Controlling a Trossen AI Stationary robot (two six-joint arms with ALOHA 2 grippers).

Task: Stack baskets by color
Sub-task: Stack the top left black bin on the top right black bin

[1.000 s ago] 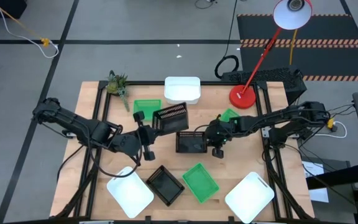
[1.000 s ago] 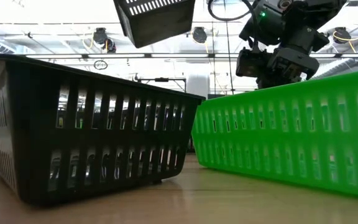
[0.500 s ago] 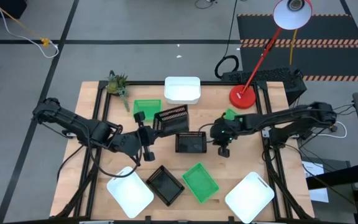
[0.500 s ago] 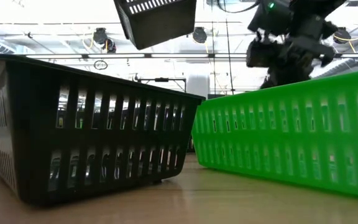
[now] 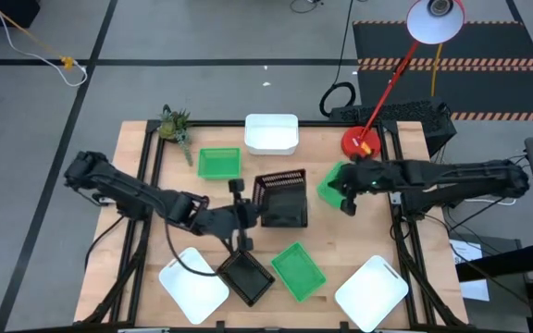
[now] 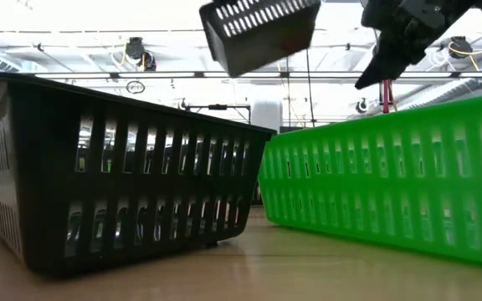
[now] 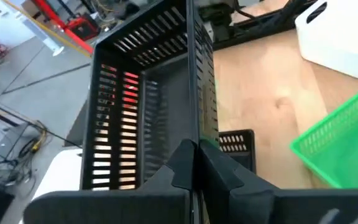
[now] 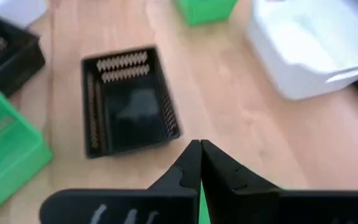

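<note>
A black perforated basket (image 5: 280, 184) hangs in the air above the middle of the table (image 5: 405, 250), pinched by one wall between the closed fingers of the left gripper (image 7: 193, 163). It is tilted, open face up, so the high view looks into its open inside, and in the low view it floats tilted, one corner lower. From the left wrist its long axis runs straight away from the fingers, open face in view; the walls are rows of narrow vertical slots and the corners are rounded.

Directly beneath it a second black basket (image 5: 285, 212) sits flat and upright on the wood. A third black basket (image 5: 246, 275) lies near the front edge, turned diagonally, just beside a green basket (image 5: 299, 271), also diagonal. Another green basket (image 5: 219, 163) rests toward the back left, and a white basket (image 5: 271, 133) at the back edge. Two more white baskets lie at the front left (image 5: 192, 286) and front right (image 5: 371, 292) corners.

The right gripper (image 8: 200, 163) is clenched with nothing in it, hovering to the right of centre over a green basket (image 5: 332, 183), near the red lamp base (image 5: 358, 143).
</note>
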